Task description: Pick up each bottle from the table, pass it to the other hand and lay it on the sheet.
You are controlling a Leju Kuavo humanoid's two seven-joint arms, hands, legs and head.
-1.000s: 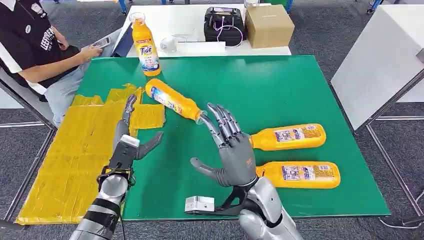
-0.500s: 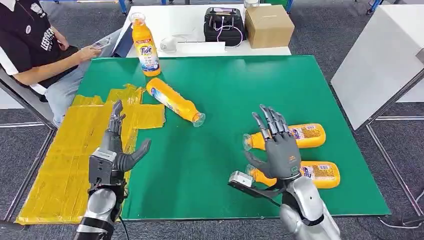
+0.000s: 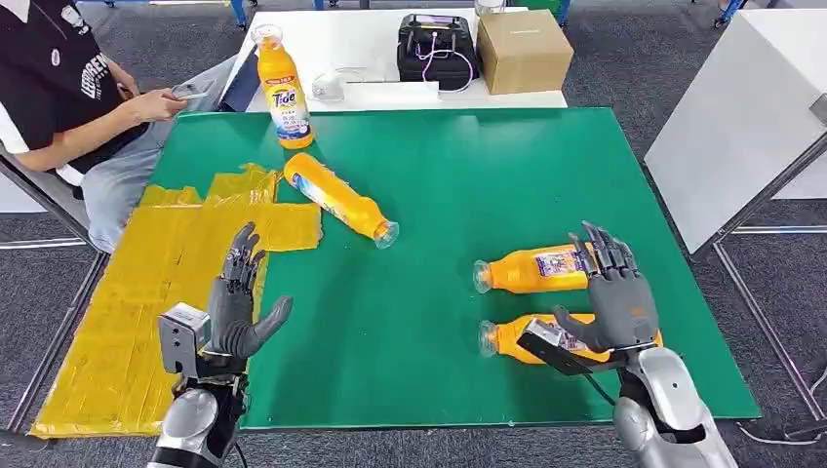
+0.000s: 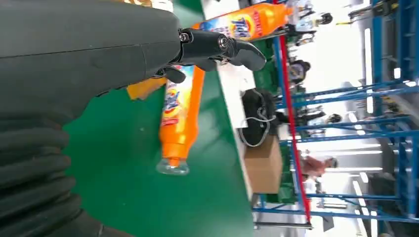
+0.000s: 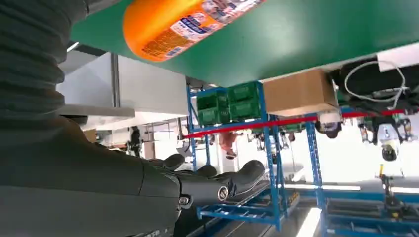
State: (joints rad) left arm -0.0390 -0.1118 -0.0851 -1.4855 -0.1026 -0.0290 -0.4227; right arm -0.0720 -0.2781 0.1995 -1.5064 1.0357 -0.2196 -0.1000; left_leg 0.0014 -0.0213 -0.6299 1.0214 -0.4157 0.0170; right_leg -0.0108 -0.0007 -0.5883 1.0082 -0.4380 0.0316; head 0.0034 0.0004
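Four orange bottles are on the green table (image 3: 488, 166). One stands upright (image 3: 283, 88) at the far left. One lies (image 3: 336, 200) beside the yellow sheet (image 3: 127, 312), and the left wrist view shows it too (image 4: 178, 118). Two lie at the right, a farther one (image 3: 536, 270) and a nearer one (image 3: 517, 339). My right hand (image 3: 610, 292) hovers above those two, fingers spread, holding nothing, and covers part of the nearer one. The farther one's base (image 5: 183, 24) is in the right wrist view. My left hand (image 3: 239, 302) is raised at the sheet's right edge, fingers apart and empty.
A person (image 3: 59, 88) sits at the far left holding a phone. Behind the green table a white table carries a black case (image 3: 437, 44) and a cardboard box (image 3: 524, 49). Another white table (image 3: 741, 127) stands to the right.
My right hand has swung from the table's middle to the right, over the two lying bottles. My left hand has drawn back toward the near edge. The bottles have not moved.
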